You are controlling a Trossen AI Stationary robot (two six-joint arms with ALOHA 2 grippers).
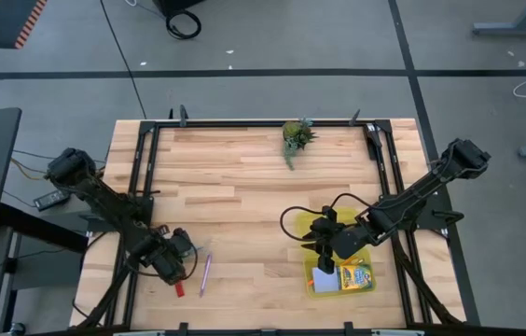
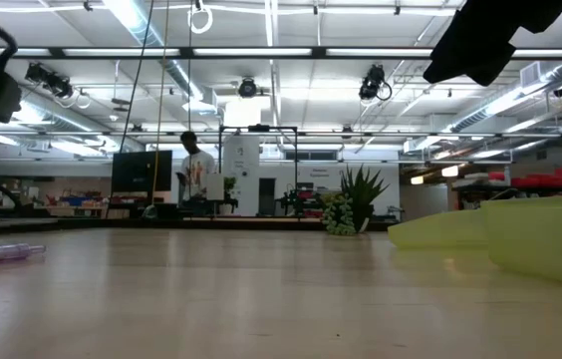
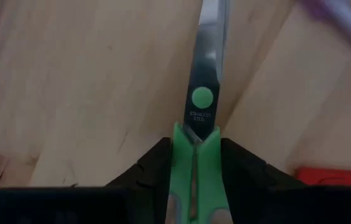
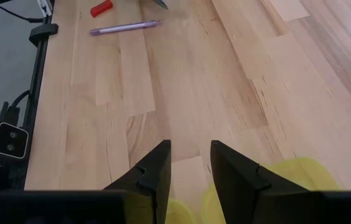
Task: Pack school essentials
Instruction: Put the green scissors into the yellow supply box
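My left gripper [image 1: 177, 259] is near the table's front-left, shut on the green-handled scissors [image 3: 200, 99], whose steel blades point forward past the fingers. The pinkish pen [image 1: 204, 273] and the red eraser [image 1: 179, 289] lie flat on the wood beside it. My right gripper [image 4: 190, 163] is open and hovers at the edge of the translucent yellow case [image 1: 342, 278], holding nothing. Inside the case lie the crayon box [image 1: 356, 276] and the light-blue note pad [image 1: 324, 278]. My left gripper pinches the scissors by the green handle neck [image 3: 195, 155], just behind the pivot, one finger on each side. The fingers lie along the scissors, and the blades [image 3: 208, 56] stick straight out ahead. A shadow beside the blades suggests they hang above the wood.
A small potted plant [image 1: 296, 138] stands near the far edge. The case's yellow lid [image 1: 293, 224] lies open on the side of the case nearer the table's middle. Black frame rails [image 1: 142, 168] run along the table's sides. A person [image 2: 197, 172] stands far off in the room.
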